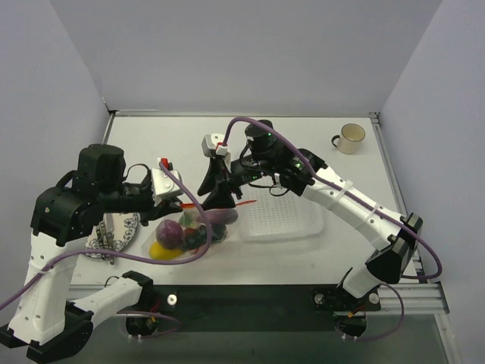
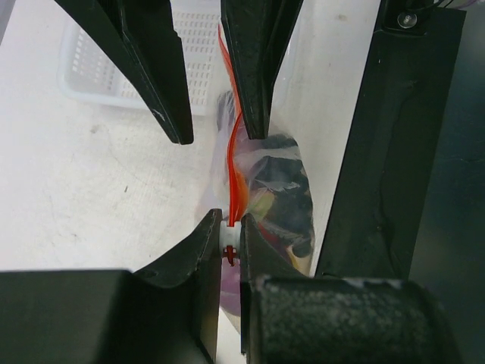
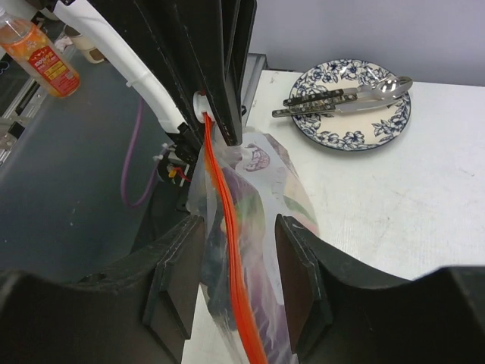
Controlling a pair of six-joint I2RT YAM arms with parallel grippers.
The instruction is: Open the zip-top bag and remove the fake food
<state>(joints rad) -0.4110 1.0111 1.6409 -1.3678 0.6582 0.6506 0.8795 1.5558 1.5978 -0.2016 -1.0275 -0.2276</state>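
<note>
The zip-top bag (image 1: 191, 232) lies between the arms, clear plastic with an orange zip strip (image 3: 226, 220) held up along its top. Fake food shows through it: a purple piece (image 1: 170, 230), a yellow piece (image 1: 161, 250) and dark shapes (image 2: 286, 199). My left gripper (image 2: 231, 227) is shut on the white zip slider (image 2: 229, 236) at one end of the strip. My right gripper (image 3: 239, 262) is open. Its jaws stand on either side of the strip and the bag's top, apart from the plastic. In the left wrist view its fingers (image 2: 254, 114) hang over the strip (image 2: 236, 167).
A white mesh basket (image 1: 297, 224) sits just right of the bag. A blue-patterned plate (image 3: 326, 138) with cutlery (image 3: 348, 95) lies at the near left, shown as the plate (image 1: 127, 227) in the top view. A cup (image 1: 350, 138) stands at the far right. A bottle (image 3: 42, 53) stands off the table.
</note>
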